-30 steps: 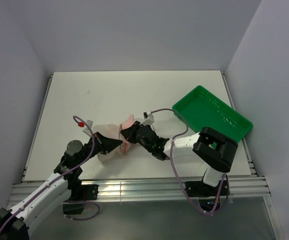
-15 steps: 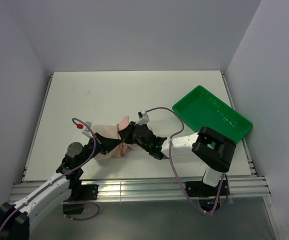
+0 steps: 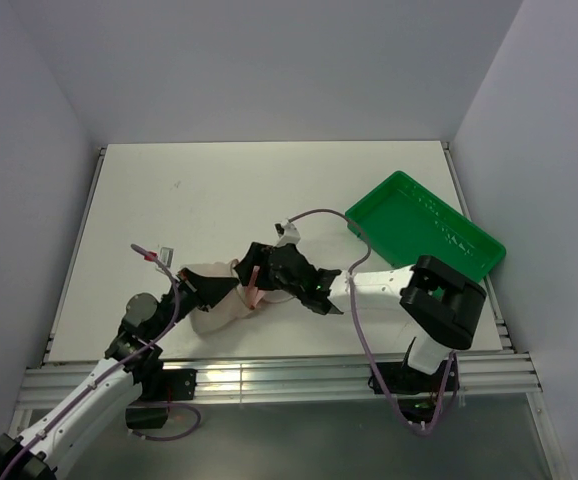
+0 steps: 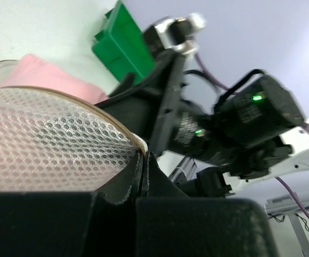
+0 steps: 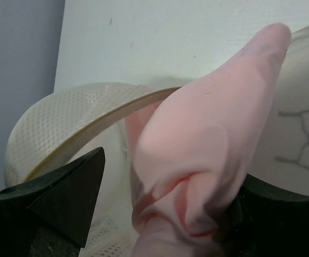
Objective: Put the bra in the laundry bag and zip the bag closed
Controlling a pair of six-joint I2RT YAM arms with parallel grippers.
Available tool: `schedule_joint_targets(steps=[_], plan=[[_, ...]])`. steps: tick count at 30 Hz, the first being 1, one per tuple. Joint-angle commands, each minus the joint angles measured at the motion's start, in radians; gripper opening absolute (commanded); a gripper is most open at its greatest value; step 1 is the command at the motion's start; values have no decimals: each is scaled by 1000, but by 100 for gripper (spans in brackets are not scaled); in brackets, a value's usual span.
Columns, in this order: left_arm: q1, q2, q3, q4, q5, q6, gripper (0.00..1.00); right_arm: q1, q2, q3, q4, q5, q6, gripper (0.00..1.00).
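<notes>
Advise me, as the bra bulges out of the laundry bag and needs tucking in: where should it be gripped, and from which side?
Take the bra by its raised, bunched pink fold, probably from the laundry bag's open mouth side, coming down between the two rims. That fold stands clear above the mesh; the rest sits behind it.

Left arm (image 3: 84,392) and right arm (image 3: 374,287): white links, black joints, looped purple cables (image 3: 319,211). Left gripper (image 4: 144,158) and right gripper (image 3: 253,264): black. Green indicator lights (image 4: 258,97), upper right.
</notes>
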Motion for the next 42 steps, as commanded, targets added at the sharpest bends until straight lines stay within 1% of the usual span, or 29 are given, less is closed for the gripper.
schedule_joint_targets(steps=[1,2,4,6,7,9,10,11,12,14,15,16,17,18,19,20,21,22,23,24,25,27,28,31,32,33,37,40,42], plan=[[3,22,-28,-31,-50,26,0,-21,-114,15,-105,-2,-91,80],[4,30,-25,-28,-49,28,0,-29,-143,10,-125,1,-112,85],[4,47,-25,-14,-47,33,0,-64,-190,-17,-162,1,-129,86],[4,59,-31,9,-46,31,0,-92,-233,-56,-176,-2,-148,86],[4,62,-31,18,-47,29,0,-118,-244,-69,-175,-10,-154,83],[3,79,-58,38,-41,23,0,-130,-257,-94,-162,-36,-163,74],[3,87,-68,67,-36,20,0,-132,-245,-91,-159,-59,-174,60],[4,94,-69,78,-29,16,0,-133,-231,-76,-161,-82,-175,54],[4,107,-69,83,-27,16,0,-133,-196,-71,-152,-138,-171,52],[3,108,-68,90,-24,16,0,-133,-163,-71,-115,-180,-154,52],[4,105,-68,89,-21,16,0,-133,-154,-76,-97,-183,-148,48],[4,99,-68,87,-22,16,0,-133,-143,-86,-77,-188,-132,30],[3,88,-69,77,-24,17,0,-133,-142,-102,-41,-208,-128,28],[3,82,-68,72,-24,19,0,-133,-140,-102,-38,-212,-126,31],[4,79,-68,64,-24,20,0,-133,-139,-100,-44,-208,-128,37],[4,71,-66,48,-26,25,0,-133,-142,-99,-70,-193,-137,48],[3,68,-63,41,-26,26,0,-132,-155,-102,-81,-168,-145,68],[4,62,-62,35,-26,29,0,-132,-165,-109,-86,-147,-163,74],[4,59,-60,20,-27,36,0,-135,-169,-117,-95,-139,-177,76],[4,61,-56,12,-29,39,0,-148,-177,-117,-105,-149,-192,75],[4,61,-53,1,-33,48,0,-159,-183,-125,-122,-150,-207,71],[3,70,-46,-11,-32,54,0,-181,-215,-148,-155,-101,-215,60],[3,71,-48,-11,-27,56,0,-205,-226,-158,-167,-85,-226,59],[3,73,-49,-2,-27,54,0,-239,-243,-166,-274,33,-264,54],[3,76,-51,1,-26,53,0,-245,-238,-151,-338,72,-272,53],[3,79,-50,7,-24,52,0,-253,-226,-149,-355,77,-287,50],[4,87,-53,21,-18,48,0,-264,-183,-134,-383,87,-295,52],[3,88,-54,26,-16,48,0,-264,-137,-113,-397,91,-303,59],[4,90,-56,29,-13,46,0,-265,-103,-102,-392,87,-312,60]])
